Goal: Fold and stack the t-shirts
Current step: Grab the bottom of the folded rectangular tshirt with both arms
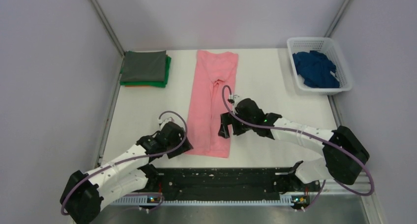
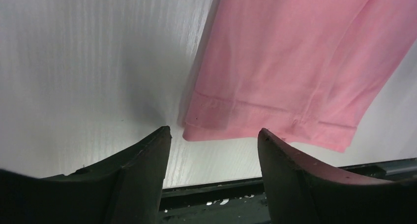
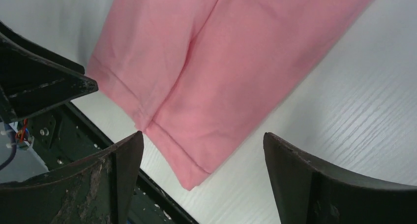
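Back wall: pale grey-lilac back wall panel point(image 1: 221, 12), plain and matt.
Side walls: left wall panel point(image 1: 44, 86) and right wall panel point(image 1: 383, 47) of the same pale tone, closing in the table on both sides.
Corner struts: left grey metal strut point(image 1: 103, 19) and right grey metal strut point(image 1: 339, 12), rising at a slant from the far corners.
Table: white rectangular tabletop point(image 1: 275, 76), finely ribbed when seen close up.
Near edge: black perforated metal rail point(image 1: 221, 182) running across the front.
Light: soft, even, shadows faint.
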`<state>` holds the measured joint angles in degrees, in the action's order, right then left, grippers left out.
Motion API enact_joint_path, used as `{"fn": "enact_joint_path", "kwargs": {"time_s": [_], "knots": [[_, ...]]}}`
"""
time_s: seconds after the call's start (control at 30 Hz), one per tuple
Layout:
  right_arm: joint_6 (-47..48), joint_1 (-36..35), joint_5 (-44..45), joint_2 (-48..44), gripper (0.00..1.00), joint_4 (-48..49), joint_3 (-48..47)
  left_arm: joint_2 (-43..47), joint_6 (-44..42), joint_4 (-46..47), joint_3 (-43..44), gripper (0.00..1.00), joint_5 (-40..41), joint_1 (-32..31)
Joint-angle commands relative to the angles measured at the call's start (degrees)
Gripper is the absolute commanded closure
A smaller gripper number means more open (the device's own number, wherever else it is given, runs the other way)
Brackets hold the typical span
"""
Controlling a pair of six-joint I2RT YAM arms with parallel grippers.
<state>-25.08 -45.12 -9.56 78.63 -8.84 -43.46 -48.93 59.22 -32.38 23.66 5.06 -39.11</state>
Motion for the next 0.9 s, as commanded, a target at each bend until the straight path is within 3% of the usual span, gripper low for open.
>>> {"fn": "enact_joint_path", "kwargs": {"time_s": [0.0,0.17,0.33,0.53,0.67,0.87], "knots": [[-4.3,-5.28,4.29,-3.93,0.12,-0.43,-0.07,-2.92,-0.8,5.37,-1.36,0.35,-4.54,0.51],[-5.63,-10.74,5.34,-4.48,0.15,-3.29,3.89,-6.05,-0.48,6.03,-1.9,0.6,-4.25,0.82],[-4.8,-15.18,7.0,-5.91,0.19,-6.6,5.99,-5.99,-0.17,5.26,-2.2,0.74,-0.26,0.92],[-7.35,-19.8,7.91,-3.1,0.26,-3.24,7.58,-8.13,0.14,7.04,-2.3,1.0,-1.3,0.97],[-9.29,-21.02,8.52,0.61,0.38,0.42,8.0,-9.5,0.23,8.13,-2.09,1.0,-5.56,0.89],[-10.86,-20.97,12.67,4.07,0.62,0.2,9.67,-7.68,3.06,9.35,-5.11,1.0,-9.52,0.79]]}}
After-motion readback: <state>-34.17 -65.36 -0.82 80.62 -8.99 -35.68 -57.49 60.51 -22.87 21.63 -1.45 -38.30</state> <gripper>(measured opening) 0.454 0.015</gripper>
